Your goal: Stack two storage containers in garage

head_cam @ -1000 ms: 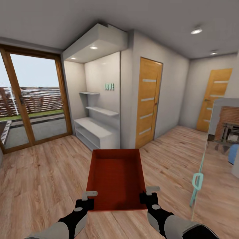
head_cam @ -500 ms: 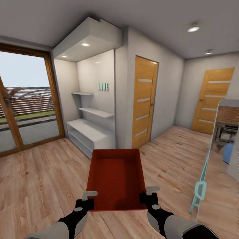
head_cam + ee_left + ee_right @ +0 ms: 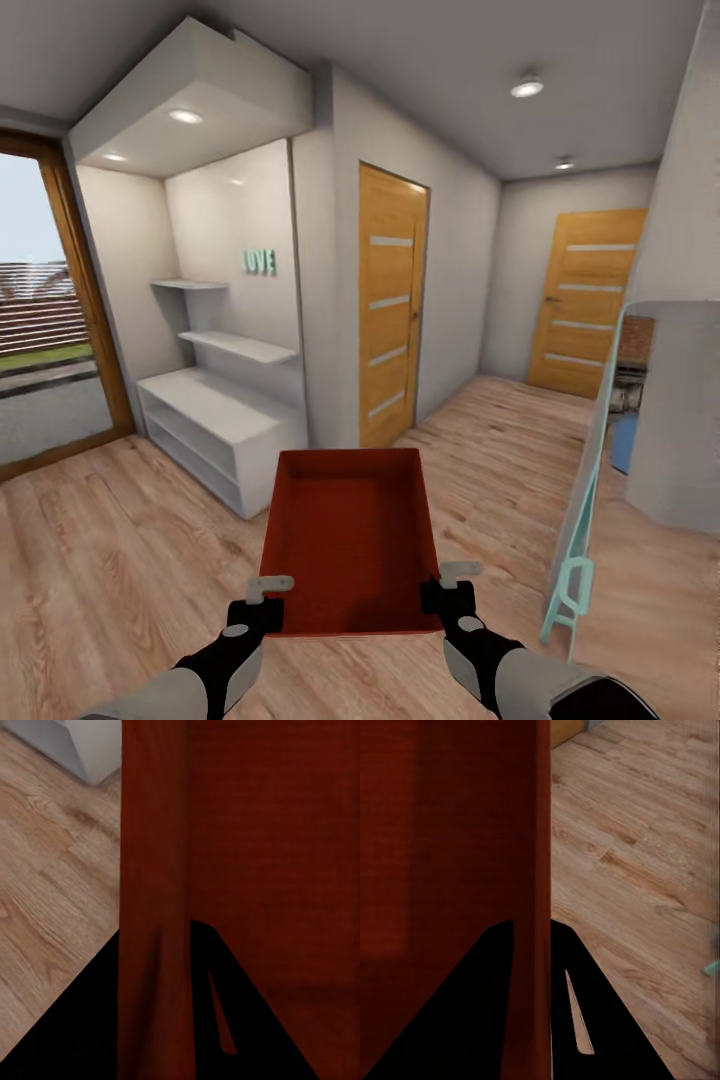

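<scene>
The orange-red storage container [image 3: 350, 540] hangs at 12 o'clock just ahead of the robot, carried level above the light wood plank floor [image 3: 120, 560]. The left claw [image 3: 268, 590] pinches its left wall near the close corner and the right claw [image 3: 450, 582] pinches the right wall; in each wrist view the thin wall [image 3: 154, 907] runs between the 2 dark fingers [image 3: 529, 1020], so both claws are clamped on the bin. It looks empty.

Against a second ago, the whole room has slid toward 9 o'clock: the wood-framed glass door [image 3: 50, 330] is nearly off the edge, the white shelf alcove [image 3: 215, 400] with its "LOVE" sign [image 3: 259, 262] now sits at 10 o'clock, and the 2 wooden doors [image 3: 390, 310] [image 3: 585, 300] have drawn nearer to 12 and 2 o'clock. The bin sits in the same spot between the arms, so I judge it is the robot turning right, hauling this container out of the living room toward the hallway.
</scene>
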### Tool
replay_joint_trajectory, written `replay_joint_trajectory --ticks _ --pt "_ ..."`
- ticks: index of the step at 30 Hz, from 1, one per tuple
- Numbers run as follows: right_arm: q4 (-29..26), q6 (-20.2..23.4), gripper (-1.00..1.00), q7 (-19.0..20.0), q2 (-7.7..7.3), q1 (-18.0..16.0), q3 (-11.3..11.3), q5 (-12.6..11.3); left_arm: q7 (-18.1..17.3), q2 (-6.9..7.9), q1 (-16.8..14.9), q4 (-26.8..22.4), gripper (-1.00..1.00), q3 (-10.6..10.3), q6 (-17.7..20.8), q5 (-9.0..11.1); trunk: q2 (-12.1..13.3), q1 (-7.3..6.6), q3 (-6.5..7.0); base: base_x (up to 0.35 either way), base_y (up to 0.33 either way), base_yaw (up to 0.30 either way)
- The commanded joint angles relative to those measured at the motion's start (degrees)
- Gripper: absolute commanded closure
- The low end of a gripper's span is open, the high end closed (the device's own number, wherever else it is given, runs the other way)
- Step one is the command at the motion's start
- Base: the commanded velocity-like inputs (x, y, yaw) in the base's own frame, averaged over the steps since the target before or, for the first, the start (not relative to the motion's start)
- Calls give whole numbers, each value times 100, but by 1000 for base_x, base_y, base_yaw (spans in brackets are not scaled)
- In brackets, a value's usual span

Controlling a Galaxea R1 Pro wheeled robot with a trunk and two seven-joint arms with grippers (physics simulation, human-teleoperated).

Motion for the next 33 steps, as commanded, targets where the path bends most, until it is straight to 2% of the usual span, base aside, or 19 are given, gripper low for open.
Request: replay_joint_trajectory --ticks 1,33 --pt "-10 5 100 1 42 -10 -345 87 38 -2 -2 3 100 1 -6 48 -9 5 -10 321 105 -279" --pt "-10 5 100 1 41 -8 -345 89 37 -5 -2 3 100 1 0 47 -9 5 -10 316 177 -279"
